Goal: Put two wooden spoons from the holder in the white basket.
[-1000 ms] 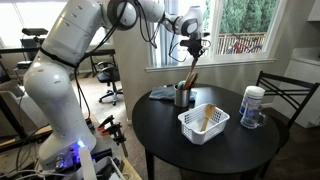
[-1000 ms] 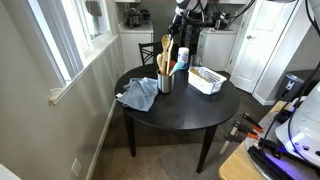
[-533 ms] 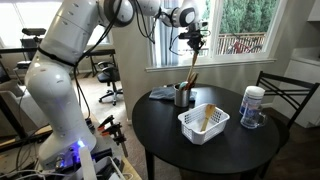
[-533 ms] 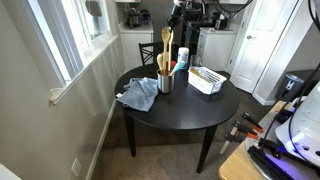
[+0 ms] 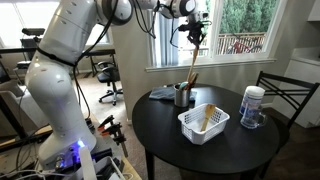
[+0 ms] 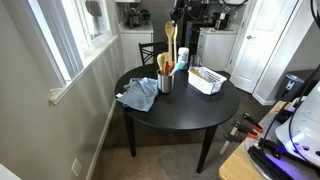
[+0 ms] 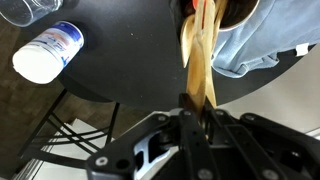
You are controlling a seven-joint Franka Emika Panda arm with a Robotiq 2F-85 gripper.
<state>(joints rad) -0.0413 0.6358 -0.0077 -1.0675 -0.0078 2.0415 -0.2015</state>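
Fingers were pinched on the wide head end of a long light-tan wooden spoon, which hung near-vertical below them. Its lower end sat about at the mouth of the small dark grey cylindrical holder; I could not tell whether it had cleared the rim. The white perforated plastic basket lay at 4 o'clock of the holder on the round black table, with what looked like a second tan spoon inside.

Judgement: raise straight toward 12 o'clock until the tip clears the rim. Then carry toward 4 o'clock, lower, and lay the spoon along the basket's length before letting go. Swinging sideways too early could tip the holder. The spoon is long and likely to pendulum, so move slowly.
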